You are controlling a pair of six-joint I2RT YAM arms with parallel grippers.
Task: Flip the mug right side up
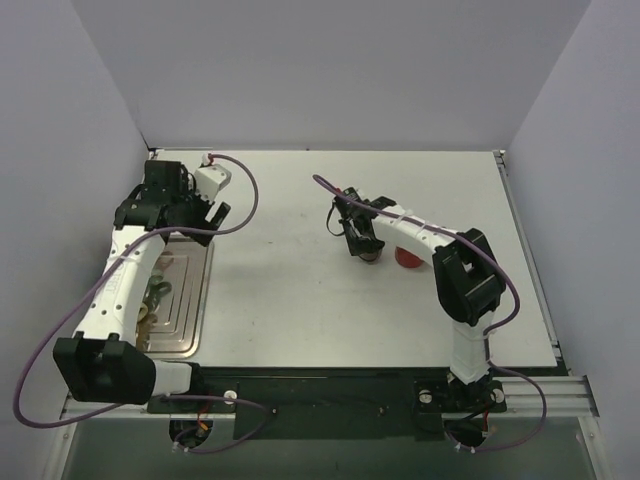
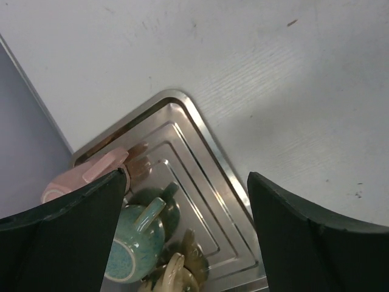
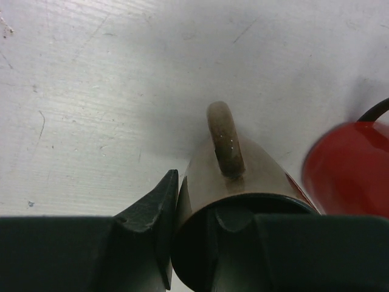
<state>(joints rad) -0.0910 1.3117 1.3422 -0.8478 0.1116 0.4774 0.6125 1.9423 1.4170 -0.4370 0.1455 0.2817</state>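
A brown mug [image 3: 243, 173] is in my right gripper [image 3: 203, 201], which is shut on its rim with one finger outside the wall and the other inside the opening. The opening faces the wrist camera and the handle [image 3: 223, 139] points away over the white table. In the top view the mug [image 1: 371, 256] is at the table's middle right under the right gripper [image 1: 362, 242]. My left gripper [image 2: 185, 182] is open and empty above the metal tray [image 2: 209, 146]; in the top view it [image 1: 207, 207] is at the far left.
A red object [image 3: 349, 167] sits just right of the brown mug, also in the top view [image 1: 407, 258]. The tray [image 1: 195, 300] at the left holds a pink mug [image 2: 91, 173], a teal mug [image 2: 137, 240] and a tan mug [image 2: 173, 274]. Walls enclose the table.
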